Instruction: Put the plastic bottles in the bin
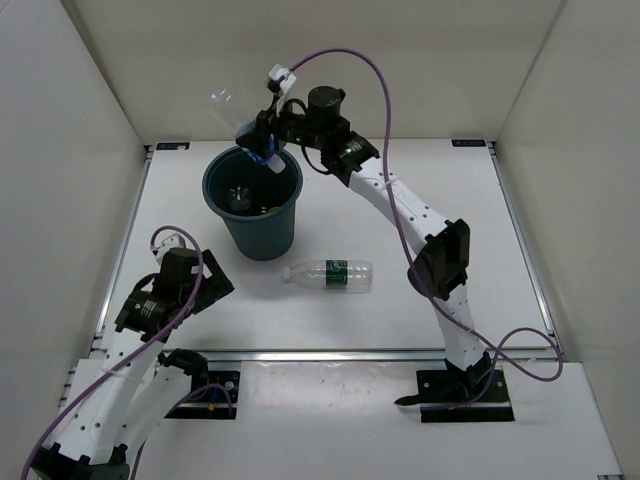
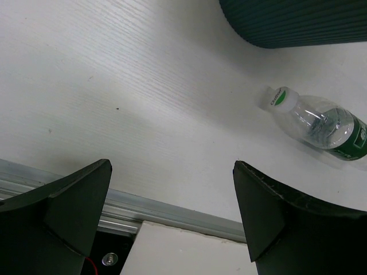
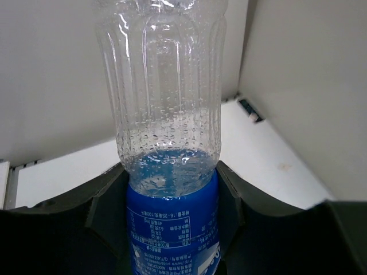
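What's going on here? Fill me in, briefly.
Two robot arms are putting plastic bottles into the bin. The right gripper is opening around a clear blue-labelled bottle above the bin's far rim, not yet released. A green-labelled bottle lies on its side on the table, just in front of the bin. The left gripper is open and empty, low over the table near that bottle.
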Robot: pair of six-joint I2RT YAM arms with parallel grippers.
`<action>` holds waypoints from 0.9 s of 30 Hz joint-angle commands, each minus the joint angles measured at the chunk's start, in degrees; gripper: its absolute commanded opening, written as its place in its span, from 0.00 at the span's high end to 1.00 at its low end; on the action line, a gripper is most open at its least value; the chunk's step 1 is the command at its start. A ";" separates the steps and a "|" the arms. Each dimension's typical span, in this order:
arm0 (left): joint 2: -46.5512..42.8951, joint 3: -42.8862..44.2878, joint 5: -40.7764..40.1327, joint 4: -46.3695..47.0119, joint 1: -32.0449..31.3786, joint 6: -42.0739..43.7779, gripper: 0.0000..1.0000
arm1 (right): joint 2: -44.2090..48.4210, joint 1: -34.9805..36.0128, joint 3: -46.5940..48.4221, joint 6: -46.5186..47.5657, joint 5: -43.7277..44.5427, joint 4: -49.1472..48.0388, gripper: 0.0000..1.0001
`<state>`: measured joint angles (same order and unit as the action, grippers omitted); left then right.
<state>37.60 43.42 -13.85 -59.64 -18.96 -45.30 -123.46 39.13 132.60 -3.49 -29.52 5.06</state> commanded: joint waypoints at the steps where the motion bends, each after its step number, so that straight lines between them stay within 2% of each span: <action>1: -0.52 -0.62 2.41 1.63 -0.46 3.72 0.01 | -1.52 0.33 3.03 -2.84 -3.96 1.44 0.53; 2: -0.78 -0.79 3.29 2.32 -1.25 5.12 0.01 | -1.00 0.50 2.24 -3.10 -3.97 0.92 0.44; 4: -0.95 -1.14 4.09 3.99 -2.74 6.88 0.02 | -0.03 0.94 2.75 -2.06 -3.88 2.14 0.11; 5: -1.13 -1.23 4.87 4.87 -3.01 6.89 0.01 | 0.49 0.68 2.84 -1.70 -3.36 2.84 0.05; 7: -0.52 -0.97 7.60 7.07 -3.62 8.91 0.02 | 0.94 0.60 2.67 -1.17 -3.01 3.90 0.01; 12: 4.04 -0.44 17.16 12.96 -5.99 17.06 0.01 | 5.68 -0.11 1.70 1.11 1.47 10.48 0.01; 16: 10.28 1.31 23.68 17.18 -11.70 25.24 0.01 | 14.53 -2.21 -5.30 1.81 4.29 16.02 0.01; 18: 15.63 2.71 22.82 17.62 -18.27 29.55 0.02 | 20.25 -3.18 -12.34 2.17 6.57 18.14 0.00; 21: 20.56 4.74 21.66 18.68 -24.44 33.85 0.01 | 32.29 -6.95 -31.62 1.56 10.25 17.27 0.01; 22: 21.45 5.79 22.54 19.55 -24.63 35.70 0.01 | 37.62 -8.01 -35.61 0.68 10.70 15.96 0.01; 24: 24.34 8.07 24.13 21.40 -24.98 37.99 0.02 | 47.48 -12.65 -50.70 -1.16 11.16 14.11 0.01; 27: 30.48 13.68 24.31 20.71 -26.73 44.75 0.01 | 54.09 -21.61 -61.02 -4.16 12.02 20.30 0.01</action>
<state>65.08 50.89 8.78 -41.80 -44.21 -9.21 -73.01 23.29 79.02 -4.51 -20.29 21.23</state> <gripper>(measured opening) 0.981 0.992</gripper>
